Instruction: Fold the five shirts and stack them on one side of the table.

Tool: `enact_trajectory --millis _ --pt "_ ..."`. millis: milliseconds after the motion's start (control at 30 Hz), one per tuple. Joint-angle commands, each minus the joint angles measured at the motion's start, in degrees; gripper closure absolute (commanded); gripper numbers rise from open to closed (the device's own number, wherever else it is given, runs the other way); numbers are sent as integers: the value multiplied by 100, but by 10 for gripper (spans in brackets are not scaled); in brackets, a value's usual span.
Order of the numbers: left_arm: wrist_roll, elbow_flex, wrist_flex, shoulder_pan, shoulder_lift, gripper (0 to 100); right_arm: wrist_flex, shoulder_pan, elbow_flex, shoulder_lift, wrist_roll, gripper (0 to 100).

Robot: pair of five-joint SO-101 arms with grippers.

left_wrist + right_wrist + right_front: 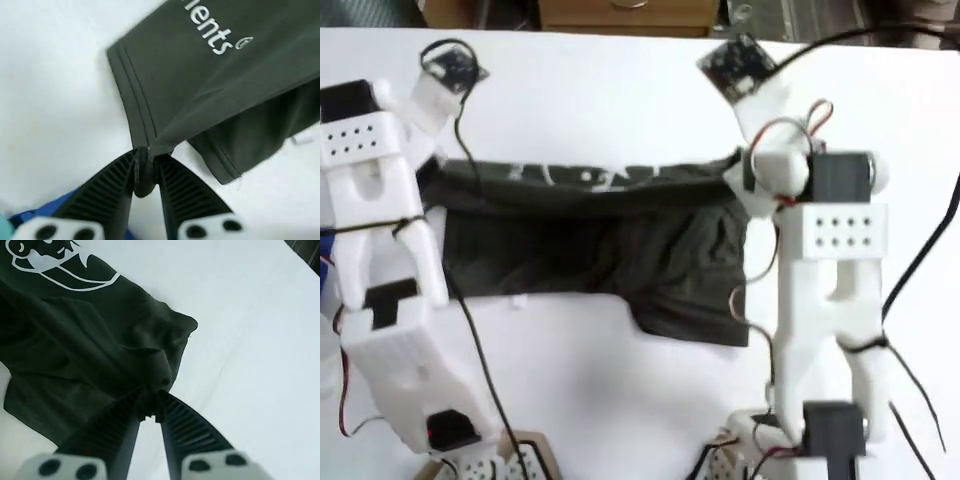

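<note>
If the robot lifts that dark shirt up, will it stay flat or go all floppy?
Probably floppy: the dark shirt lies in wrinkles and soft folds, and it bunches where the left gripper and the right gripper pinch it. It would likely sag between them. The cloth looks thin, so it is probably light.

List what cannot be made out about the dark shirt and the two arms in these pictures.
1. High view: the left arm hides one end of the shirt.
2. High view: the right arm covers where the right gripper pinches the cloth.
3. Left wrist view: the white lettering is cut off by the frame edge.
4. Left wrist view: a blue thing beside the left gripper is cut off, unidentifiable.
</note>
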Motion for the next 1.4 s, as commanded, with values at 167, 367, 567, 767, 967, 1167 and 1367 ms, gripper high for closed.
enact_trajectory --millis 167,367,567,767,967,1167,1367 --pt "70 2738 -1618 -149 -1538 979 -804 31 1873 -1270 9 980" --pt "62 4444 -2585 -114 -2479 979 -963 31 2400 -1613 9 980" --pt "35 4963 -3077 -185 -2646 979 -980 31 2725 -1754 44 980" --pt "35 5314 -3930 -185 -2637 980 -1349 40 3130 -1763 44 980" --pt "70 4048 -3666 -176 -2629 980 -1587 40 2356 -1710 44 980" --pt "88 3046 -3235 114 -2066 980 -1552 57 1380 -1086 18 980" --pt "220 2677 -2804 -62 -1231 980 -1218 224 1301 -637 9 980"
